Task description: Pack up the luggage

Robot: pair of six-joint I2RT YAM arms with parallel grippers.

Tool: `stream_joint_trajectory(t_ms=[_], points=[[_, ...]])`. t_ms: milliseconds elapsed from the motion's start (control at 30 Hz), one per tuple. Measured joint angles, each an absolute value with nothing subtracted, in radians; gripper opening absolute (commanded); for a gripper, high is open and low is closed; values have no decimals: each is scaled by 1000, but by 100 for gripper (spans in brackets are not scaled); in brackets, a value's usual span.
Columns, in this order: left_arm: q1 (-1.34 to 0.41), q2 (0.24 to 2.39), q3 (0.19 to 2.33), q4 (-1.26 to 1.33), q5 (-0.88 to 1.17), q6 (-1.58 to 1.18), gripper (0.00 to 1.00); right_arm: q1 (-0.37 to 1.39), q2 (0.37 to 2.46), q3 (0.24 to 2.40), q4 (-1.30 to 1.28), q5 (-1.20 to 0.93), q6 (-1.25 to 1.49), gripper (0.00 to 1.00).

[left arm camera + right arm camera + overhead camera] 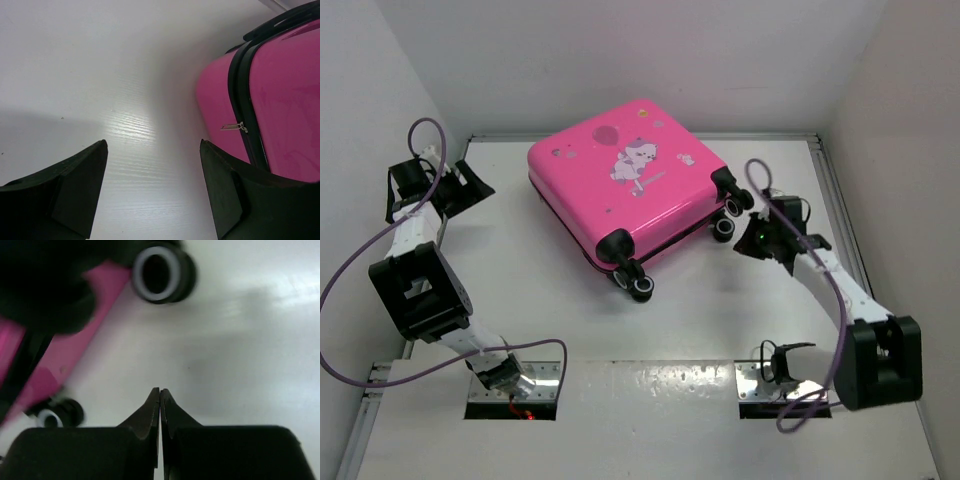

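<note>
The pink suitcase [625,180] with a white cartoon print lies flat and closed at the back middle of the white table, its black wheels [640,288] toward the front right. My left gripper [470,185] is open and empty, just left of the suitcase; in the left wrist view the pink shell [285,100], black zipper trim and a silver zipper pull [234,126] show beyond my right finger. My right gripper [750,243] is shut and empty, just right of the wheels; the right wrist view shows a wheel [159,271] and the pink shell [55,370], blurred.
White walls close in the table at the back and both sides. Two metal mounting plates [760,385] with the arm bases sit at the near edge. Cables loop off both arms.
</note>
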State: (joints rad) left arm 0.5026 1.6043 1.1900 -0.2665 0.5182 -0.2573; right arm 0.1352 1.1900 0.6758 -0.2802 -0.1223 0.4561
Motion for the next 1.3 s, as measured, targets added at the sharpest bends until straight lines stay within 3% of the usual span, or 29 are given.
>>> stream_joint_trajectory(t_ms=[133,267,467,833,1300], points=[[503,1604,1190,-257,545,-296,80,31,1291,748,-419,-146,804,0],[509,1600,1190,-244,568,-341,80,35,1339,746,-531,-161,1039,0],[530,1599,1187,-234,585,-391,82,43,1443,715,-484,-260,1294,0],[533,1573,1174,-239,577,-414,84,44,1676,706,-157,-419,1508,0],[533,1563,1126,-238,574,-413,92,60,1890,1019,-138,-212,1512,0]])
